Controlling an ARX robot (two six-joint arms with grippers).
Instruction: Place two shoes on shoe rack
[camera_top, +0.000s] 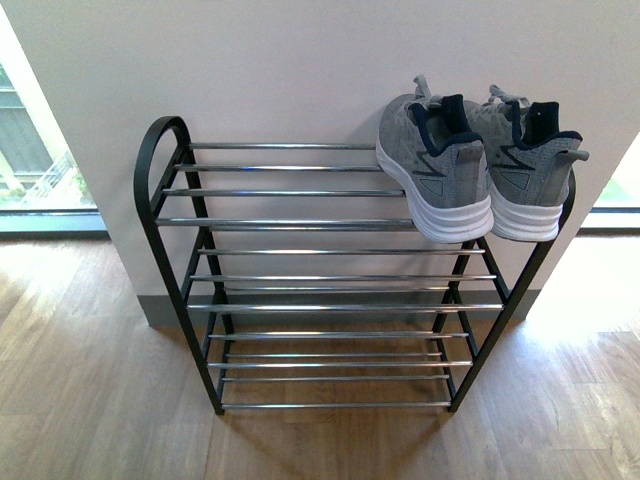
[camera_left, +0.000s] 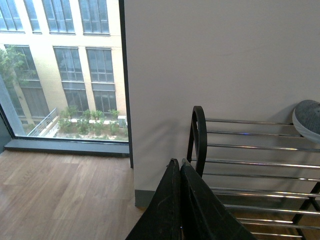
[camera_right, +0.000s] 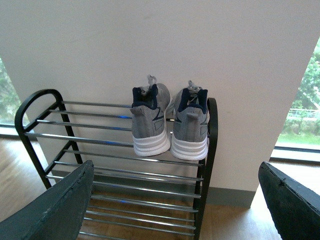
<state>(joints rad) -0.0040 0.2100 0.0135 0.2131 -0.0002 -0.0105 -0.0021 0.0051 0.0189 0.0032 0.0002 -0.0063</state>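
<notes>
Both shoes (camera_top: 440, 165) sit side by side, heels out, on the rack (camera_top: 290, 223) top tier, 2 o'clock end. Looks done, only retract left. Empty tools: left gripper (camera_left: 179, 163) pinched together, right gripper (camera_right: 175, 166) spread wide.

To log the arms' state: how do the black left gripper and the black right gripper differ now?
The black left gripper has its fingers pressed together; the black right gripper has them wide apart. The left one faces the black-framed rack's bare end; the right one faces both grey mesh sneakers. Both hold nothing.
</notes>
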